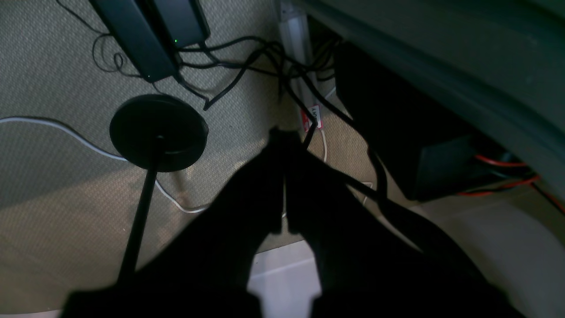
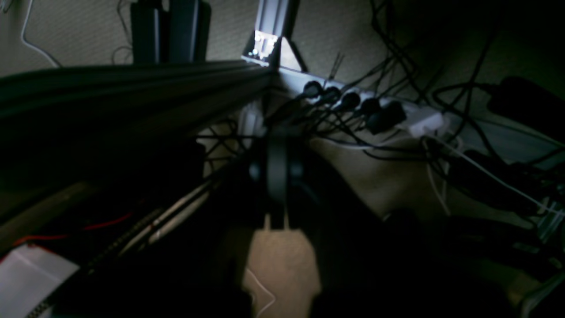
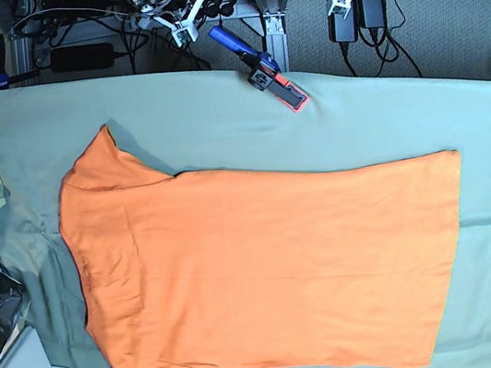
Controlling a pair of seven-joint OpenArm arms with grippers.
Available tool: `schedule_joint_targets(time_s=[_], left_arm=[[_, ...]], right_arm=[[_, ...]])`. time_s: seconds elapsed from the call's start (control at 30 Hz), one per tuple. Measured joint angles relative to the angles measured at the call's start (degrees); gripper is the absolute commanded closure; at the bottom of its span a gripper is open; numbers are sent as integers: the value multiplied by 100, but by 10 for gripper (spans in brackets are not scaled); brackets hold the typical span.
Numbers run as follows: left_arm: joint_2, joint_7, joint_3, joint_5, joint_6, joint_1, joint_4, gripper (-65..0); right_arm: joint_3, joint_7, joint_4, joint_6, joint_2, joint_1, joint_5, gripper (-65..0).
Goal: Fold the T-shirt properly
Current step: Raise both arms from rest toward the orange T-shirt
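Both grippers were closed and empty beyond the table's far edge: the left gripper (image 1: 282, 145) over a black round stand base (image 1: 159, 132), the right gripper (image 2: 277, 176) near a power strip (image 2: 366, 108). The T-shirt (image 3: 269, 274) lay flat on the green-covered table (image 3: 489, 127), just below the blue clamp (image 3: 260, 68).

The T-shirt (image 3: 259, 270) is spread flat across the middle of the desk (image 3: 487, 118), neck towards the left. A clamp (image 3: 260, 70) is fixed at the far edge; both arms are parked beyond it, apparently off the desk.
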Motion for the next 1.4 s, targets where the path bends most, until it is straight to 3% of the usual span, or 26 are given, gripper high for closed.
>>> schedule_joint_targets(time_s=[1.07, 1.17, 1.4], left_arm=[[0, -328, 0, 0, -2, 2, 0, 0], [-4, -623, 0, -2, -7, 72, 11, 0], [-306, -1644, 2, -411, -1486, 501, 63, 0]], right_arm=[[0, 0, 66, -31, 4, 0, 2, 0], [0, 20, 153, -9, 127, -85, 4, 0], [-11, 17, 907, 122, 649, -824, 4, 0]])
